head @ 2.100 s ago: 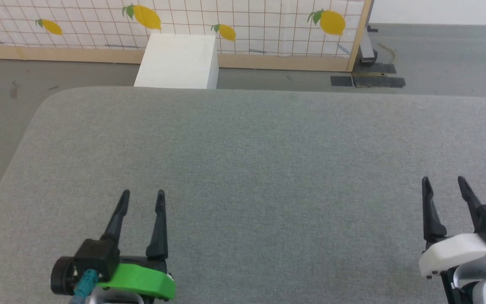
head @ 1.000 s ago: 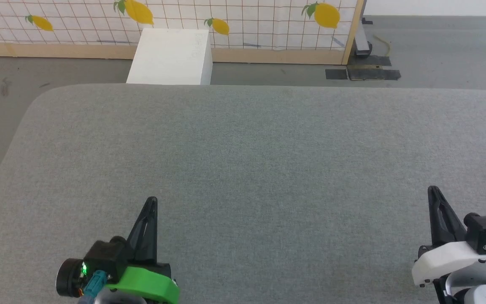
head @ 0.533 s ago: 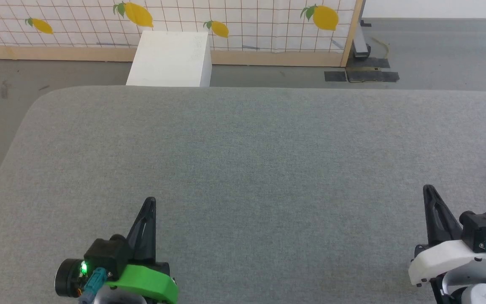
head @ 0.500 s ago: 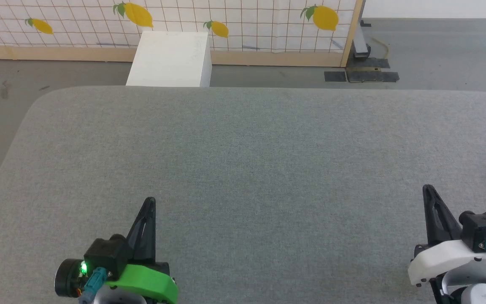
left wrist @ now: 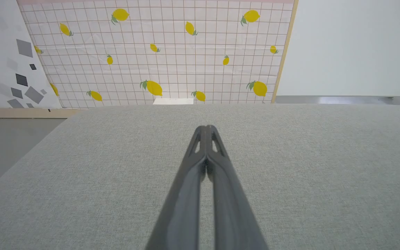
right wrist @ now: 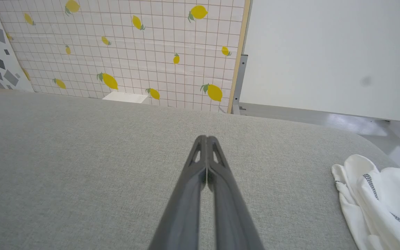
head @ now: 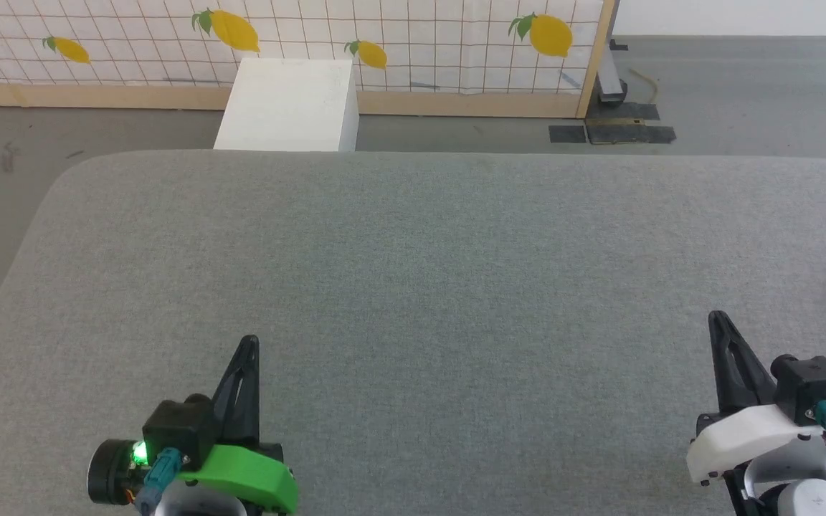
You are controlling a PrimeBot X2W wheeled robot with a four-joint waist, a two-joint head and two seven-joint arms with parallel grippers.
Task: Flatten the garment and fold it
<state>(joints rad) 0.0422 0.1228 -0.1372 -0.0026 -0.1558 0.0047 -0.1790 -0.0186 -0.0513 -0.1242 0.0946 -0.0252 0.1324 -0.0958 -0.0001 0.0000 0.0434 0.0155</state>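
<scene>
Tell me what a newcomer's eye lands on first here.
A wide grey fabric-covered table top dominates, with a crumpled white soft-fabric shirt with grey stitching bunched at its right edge, just right of the right gripper. Both that and the left gripper, on its bright green mount, sit low near the robot with fingers shut. Behind stands a lemon-printed grid panel.

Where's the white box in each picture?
Head view: white box at the top, left of middle, beyond the grey table.
Left wrist view: white box, a thin strip over the table's far edge, just left of middle.
Right wrist view: white box, a sliver at the far edge, left of middle.
Shared landmark: the lemon wall panel directly behind it.
</scene>
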